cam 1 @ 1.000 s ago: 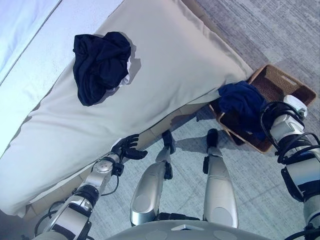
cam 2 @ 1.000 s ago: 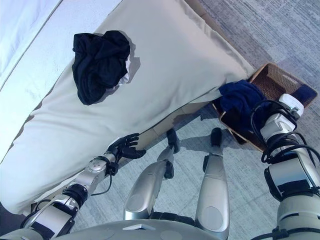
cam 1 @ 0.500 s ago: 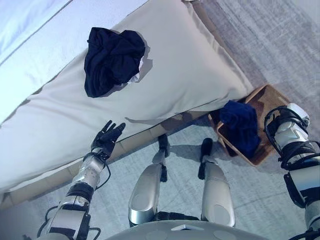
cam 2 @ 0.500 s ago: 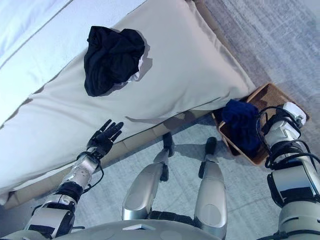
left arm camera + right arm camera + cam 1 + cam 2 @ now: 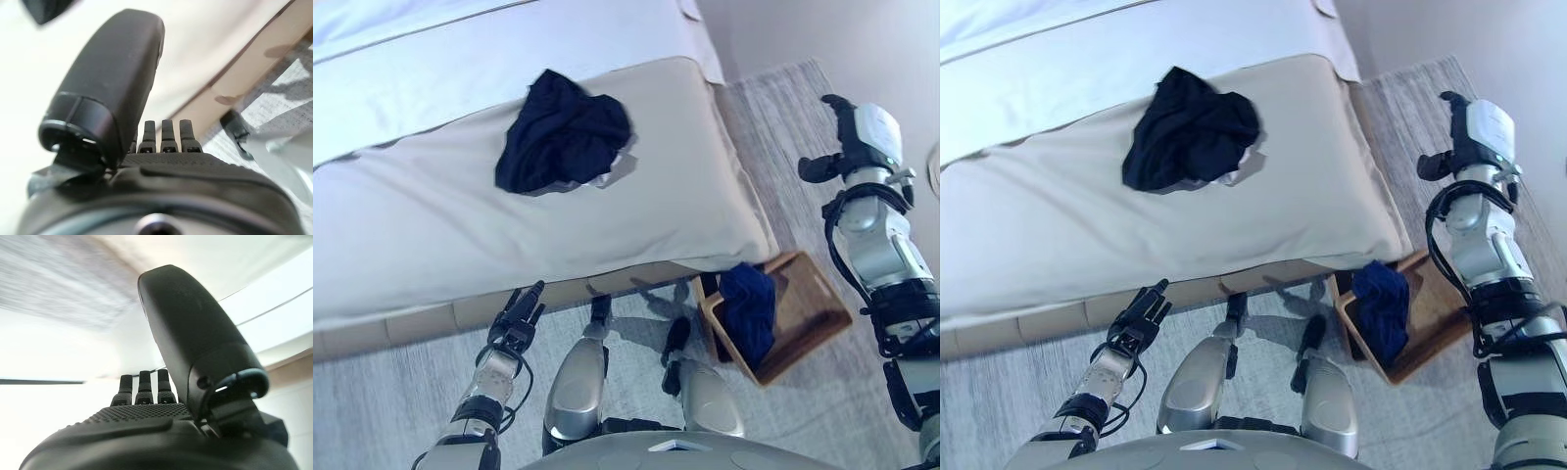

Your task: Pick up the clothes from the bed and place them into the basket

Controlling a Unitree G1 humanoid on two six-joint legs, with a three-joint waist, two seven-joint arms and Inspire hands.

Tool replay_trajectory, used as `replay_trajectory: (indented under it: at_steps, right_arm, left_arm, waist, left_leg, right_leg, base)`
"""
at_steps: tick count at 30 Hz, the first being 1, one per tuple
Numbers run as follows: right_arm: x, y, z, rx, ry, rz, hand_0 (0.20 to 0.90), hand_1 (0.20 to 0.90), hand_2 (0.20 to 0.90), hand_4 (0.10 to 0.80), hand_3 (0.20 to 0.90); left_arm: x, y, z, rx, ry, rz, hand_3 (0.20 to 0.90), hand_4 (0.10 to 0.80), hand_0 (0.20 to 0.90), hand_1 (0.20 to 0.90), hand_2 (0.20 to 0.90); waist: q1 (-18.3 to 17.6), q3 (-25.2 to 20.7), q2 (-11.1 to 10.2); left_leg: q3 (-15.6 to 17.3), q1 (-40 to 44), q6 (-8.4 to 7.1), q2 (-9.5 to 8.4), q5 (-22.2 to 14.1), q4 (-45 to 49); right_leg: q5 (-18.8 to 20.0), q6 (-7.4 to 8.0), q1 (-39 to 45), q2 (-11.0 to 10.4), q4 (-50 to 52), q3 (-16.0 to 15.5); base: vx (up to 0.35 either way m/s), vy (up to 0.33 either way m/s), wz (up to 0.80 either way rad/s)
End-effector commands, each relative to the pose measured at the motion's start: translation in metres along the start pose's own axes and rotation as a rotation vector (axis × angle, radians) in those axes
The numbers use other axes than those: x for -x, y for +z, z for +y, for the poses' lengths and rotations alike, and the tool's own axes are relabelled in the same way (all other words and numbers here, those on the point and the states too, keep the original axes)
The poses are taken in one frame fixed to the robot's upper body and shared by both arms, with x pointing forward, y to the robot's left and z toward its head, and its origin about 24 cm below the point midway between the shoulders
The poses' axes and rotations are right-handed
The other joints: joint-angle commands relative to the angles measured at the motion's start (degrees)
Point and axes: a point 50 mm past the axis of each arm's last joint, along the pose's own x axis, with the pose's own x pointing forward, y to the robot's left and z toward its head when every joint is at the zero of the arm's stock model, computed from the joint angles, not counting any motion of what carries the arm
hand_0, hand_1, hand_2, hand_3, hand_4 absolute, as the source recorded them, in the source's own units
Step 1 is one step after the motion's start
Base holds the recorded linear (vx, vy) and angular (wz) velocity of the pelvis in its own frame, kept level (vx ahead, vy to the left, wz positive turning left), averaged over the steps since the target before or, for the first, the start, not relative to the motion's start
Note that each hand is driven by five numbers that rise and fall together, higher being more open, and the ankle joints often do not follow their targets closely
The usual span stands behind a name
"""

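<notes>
A crumpled dark navy garment (image 5: 563, 142) lies on the beige cover of the bed (image 5: 626, 230). A brown woven basket (image 5: 811, 311) stands on the floor by the bed's corner, with a blue garment (image 5: 749, 311) draped in it. My left hand (image 5: 516, 318) is low beside the bed's side, with its fingers (image 5: 164, 136) straight and empty. My right hand (image 5: 844, 147) is raised over the floor to the right of the bed, well above the basket. It is open and empty, and its fingers (image 5: 141, 384) are straight.
A white sheet (image 5: 460, 59) covers the far part of the bed. Grey carpet (image 5: 783, 108) runs along the bed's right side and front. The bed's tan base (image 5: 421, 318) stands just in front of my left hand.
The camera has swung, so the whole scene has shifted. My right hand has risen from beside the basket. My left hand has stayed open and moved a little at about the same height.
</notes>
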Motion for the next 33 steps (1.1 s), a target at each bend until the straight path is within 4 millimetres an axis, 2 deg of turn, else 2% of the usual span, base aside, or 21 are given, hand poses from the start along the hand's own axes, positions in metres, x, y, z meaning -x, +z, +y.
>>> replay_trajectory:
  at_steps: [1, 3, 4, 6, 10, 13, 18, 23, 25, 26, 27, 28, 29, 33]
  right_arm:
    - [-0.017, 0.048, -0.02, 0.041, -0.109, -0.167, 0.9, 0.9, 0.9, 0.8, 0.9]
    - [-0.029, 0.061, -0.024, 0.063, -0.11, -0.154, 0.9, 0.9, 0.9, 0.8, 0.9]
    - [-0.033, 0.066, -0.027, 0.074, -0.117, -0.15, 0.9, 0.9, 0.9, 0.8, 0.9]
    - [-0.04, 0.076, -0.034, 0.085, -0.138, -0.146, 0.9, 0.9, 0.9, 0.8, 0.9]
    - [-0.054, 0.093, -0.047, 0.088, -0.219, -0.113, 0.9, 0.9, 0.9, 0.8, 0.9]
    - [-0.059, 0.096, -0.051, 0.114, -0.236, -0.068, 0.9, 0.9, 0.9, 0.8, 0.9]
    - [-0.064, 0.077, -0.036, 0.195, -0.111, 0.079, 0.9, 0.9, 0.9, 0.8, 0.9]
    - [-0.066, 0.064, -0.034, 0.283, -0.018, 0.234, 0.9, 0.9, 0.9, 0.8, 0.9]
    - [-0.065, 0.058, -0.033, 0.331, 0.033, 0.299, 0.9, 0.9, 0.9, 0.8, 0.9]
    - [-0.065, 0.054, -0.032, 0.343, 0.061, 0.326, 0.648, 0.648, 0.648, 0.506, 0.606]
    - [-0.064, 0.053, -0.032, 0.348, 0.077, 0.348, 0.453, 0.453, 0.453, 0.278, 0.378]
    - [-0.065, 0.052, -0.032, 0.347, 0.071, 0.348, 0.3, 0.3, 0.3, 0.1, 0.2]
    - [-0.065, 0.053, -0.033, 0.347, 0.064, 0.339, 0.3, 0.3, 0.3, 0.1, 0.2]
    - [-0.07, 0.078, -0.05, 0.24, -0.164, 0.165, 0.3, 0.3, 0.3, 0.1, 0.2]
  left_arm:
    - [0.008, 0.026, 0.036, -0.206, 0.066, -0.044, 0.9, 0.8, 0.9, 0.9, 0.9]
    - [0.008, 0.034, 0.033, -0.478, 0.033, -0.043, 0.9, 0.8, 0.9, 0.9, 0.9]
    - [0.008, 0.036, 0.032, -0.593, 0.005, -0.038, 0.9, 0.8, 0.9, 0.9, 0.9]
    - [0.008, 0.038, 0.028, -0.721, -0.033, -0.024, 0.9, 0.8, 0.9, 0.9, 0.9]
    - [0.006, 0.04, 0.024, -0.715, -0.07, -0.02, 0.9, 0.8, 0.9, 0.9, 0.9]
    - [0.006, 0.041, 0.024, -0.687, -0.078, -0.021, 0.9, 0.8, 0.9, 0.9, 0.9]
    - [0.008, 0.036, 0.028, -0.653, -0.103, -0.021, 0.9, 0.8, 0.9, 0.9, 0.9]
    - [0.009, 0.038, 0.023, -0.604, -0.151, -0.052, 0.9, 0.8, 0.9, 0.9, 0.9]
    - [0.009, 0.039, 0.02, -0.592, -0.171, -0.065, 0.9, 0.8, 0.9, 0.9, 0.9]
    - [0.01, 0.04, 0.02, -0.587, -0.181, -0.072, 0.9, 0.8, 0.9, 0.9, 0.9]
    - [0.011, 0.041, 0.019, -0.582, -0.189, -0.08, 0.9, 0.8, 0.9, 0.9, 0.9]
    - [0.011, 0.042, 0.018, -0.578, -0.195, -0.086, 0.9, 0.8, 0.9, 0.9, 0.9]
    - [0.011, 0.043, 0.018, -0.577, -0.196, -0.09, 0.9, 0.8, 0.9, 0.9, 0.9]
    - [0.013, 0.048, 0.018, -0.57, -0.181, -0.11, 0.9, 0.8, 0.9, 0.9, 0.9]
  waist:
    - [4.47, -3.52, -4.76]
    - [8.11, -2.34, -4.79]
    - [9.58, -1.9, -4.8]
    - [11.5, -1.06, -4.3]
    - [15.1, 0.35, -3.06]
    - [16.93, 1.13, -2.85]
    - [19.46, 2.32, -2.24]
    - [21.32, 4.04, -1.02]
    - [21.95, 4.05, -0.87]
    - [22.24, 4.05, -0.83]
    - [22.49, 4.05, -0.89]
    - [22.61, 4.05, -0.92]
    - [22.63, 4.05, -0.98]
    - [21.96, 4.05, -1.94]
  left_leg:
    - [-1.94, -3.38, 4.41, -4.33, -9.77, 7.71]
    - [-4.1, -4.85, 4.74, -4.96, -9.33, 7.96]
    - [-4.79, -4.72, 4.55, -4.82, -10.4, 7.8]
    - [-5.73, -5.84, 4.68, -5.04, -9.58, 7.22]
    - [-7.06, -8.41, 4.74, -5.19, -7.83, 5.58]
    - [-7.46, -9.93, 4.65, -5.21, -7.27, 5.35]
    - [-9.15, -11.88, 4.73, -5.68, -6.44, 5.4]
    - [-10.01, -14.45, 4.77, -6.06, -5.55, 6.51]
    - [-10.39, -16.03, 4.71, -6.04, -5.05, 6.72]
    - [-10.61, -16.74, 4.69, -5.97, -4.81, 6.69]
    - [-10.85, -17.61, 4.67, -5.92, -4.56, 6.69]
    - [-11.06, -18.18, 4.61, -5.84, -4.36, 6.63]
    - [-11.15, -18.46, 4.58, -5.79, -4.29, 6.62]
    - [-11.4, -18.51, 4.24, -4.69, -4.22, 5.78]
  right_leg:
    - [-3.0, -1.43, -2.54, -0.64, 6.44, -1.12]
    - [-3.13, -1.59, -2.1, -1.31, 7.74, -3.39]
    - [-4.2, -1.3, -1.69, -1.42, 8.69, -3.37]
    - [-3.71, -1.06, -2.01, -2.07, 9.55, -4.63]
    - [-3.75, -0.54, -3.33, -3.64, 11.52, -7.87]
    - [-3.96, -0.2, -4.12, -4.42, 12.85, -9.49]
    - [-4.52, 0.01, -4.89, -5.9, 15.39, -11.65]
    - [-5.02, 0.53, -6.52, -7.68, 19.52, -13.12]
    - [-5.35, 0.72, -7.78, -7.76, 20.5, -13.72]
    - [-5.44, 0.83, -8.44, -7.72, 20.83, -14.09]
    - [-5.54, 0.89, -9.19, -7.59, 21.03, -14.43]
    - [-5.71, 0.99, -9.84, -7.43, 21.19, -14.59]
    - [-5.66, 1.05, -10.16, -7.36, 21.25, -14.65]
    - [-4.84, 1.57, -11.16, -6.15, 20.1, -14.1]
  base:
    - [0.09, 0.039, 0.55]
    - [0.133, 0.039, 0.61]
    - [0.14, 0.035, 0.61]
    - [0.066, 0.074, 0.57]
    - [-0.019, 0.096, 0.47]
    - [-0.009, 0.039, 0.41]
    - [0.009, 0.045, 0.3]
    - [-0.001, 0.026, 0.24]
    - [-0.03, -0.009, 0.11]
    - [-0.028, -0.042, 0.06]
    - [-0.028, -0.064, 0.07]
    - [-0.024, -0.063, 0.11]
    - [-0.03, -0.076, 0.11]
    - [-0.034, -0.073, 0.04]
